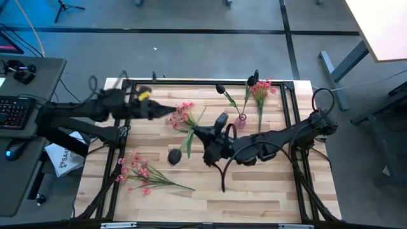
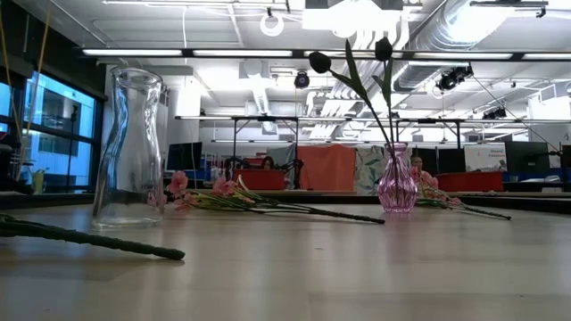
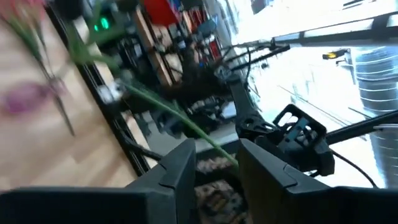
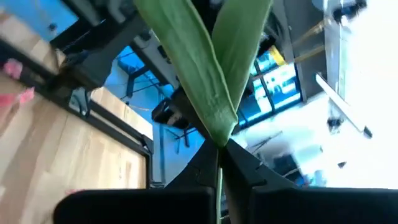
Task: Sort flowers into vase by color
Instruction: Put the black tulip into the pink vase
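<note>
My left gripper point(image 1: 170, 114) is over the table's middle left, opening. My right gripper point(image 1: 205, 145) is at mid-table, shut on a dark tulip; its bud point(image 1: 175, 156) and leaf point(image 1: 189, 140) stick out toward the left. The small pink vase point(image 1: 240, 121) point(image 2: 397, 183) stands upright on the table with two dark tulips point(image 2: 352, 67) in its neck. A pink bunch point(image 1: 143, 173) lies flat at the near left. More pink flowers point(image 1: 261, 89) lie beside the vase. My left gripper has a thin green stem point(image 3: 217, 148) between its two fingers point(image 3: 180, 168), coming level from the table's left. Pink blossoms point(image 1: 183, 113) lie on the table below the fingertips. My right gripper pinches the tulip's stem point(image 4: 219, 163) just below where its two green leaves point(image 4: 211, 81) meet, coming from the table's right. The fingers lie across the stem. The bud end reaches out to the left of the fingers.
A tall clear glass vase point(image 2: 129, 147) stands upright left of the pink vase in the low view. A dark green stem point(image 2: 98, 241) lies on the wood close to the low camera. A black frame point(image 1: 289, 95) rims the table. Bare wood lies at the near right.
</note>
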### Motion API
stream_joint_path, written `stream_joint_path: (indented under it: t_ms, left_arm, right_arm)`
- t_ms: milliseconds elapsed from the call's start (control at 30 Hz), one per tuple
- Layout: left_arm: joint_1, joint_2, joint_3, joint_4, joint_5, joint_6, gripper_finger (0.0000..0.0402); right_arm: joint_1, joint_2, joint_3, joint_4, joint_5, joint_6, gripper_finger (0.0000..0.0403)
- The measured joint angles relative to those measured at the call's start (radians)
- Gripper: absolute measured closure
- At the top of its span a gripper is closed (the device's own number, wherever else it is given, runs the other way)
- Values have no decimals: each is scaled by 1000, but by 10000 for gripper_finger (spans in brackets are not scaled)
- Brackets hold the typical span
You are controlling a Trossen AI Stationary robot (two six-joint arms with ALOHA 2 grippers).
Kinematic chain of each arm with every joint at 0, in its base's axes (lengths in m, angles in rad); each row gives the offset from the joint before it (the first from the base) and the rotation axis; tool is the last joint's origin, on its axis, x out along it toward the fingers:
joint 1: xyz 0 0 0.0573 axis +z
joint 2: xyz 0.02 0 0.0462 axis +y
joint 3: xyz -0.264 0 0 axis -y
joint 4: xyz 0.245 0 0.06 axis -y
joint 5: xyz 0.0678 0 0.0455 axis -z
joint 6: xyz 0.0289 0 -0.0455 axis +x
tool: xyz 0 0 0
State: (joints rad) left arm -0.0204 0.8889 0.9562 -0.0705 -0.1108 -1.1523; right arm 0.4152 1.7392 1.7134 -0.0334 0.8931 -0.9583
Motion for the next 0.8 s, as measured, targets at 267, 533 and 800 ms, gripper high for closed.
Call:
stream_joint_path:
  t_ms: [267, 533, 800]
  left_arm:
    - [20, -206, 0, -354, -80, 194, 291]
    - [-94, -301, -145, -371, -178, 269, 291]
    - [-188, -307, -415, 6, -181, 347, 291]
  right_arm:
    - [-1, -101, 0, -291, 88, 476, 402]
    - [18, -265, -72, -1005, -7, 1310, 403]
    - [162, -492, -429, -994, 189, 1840, 403]
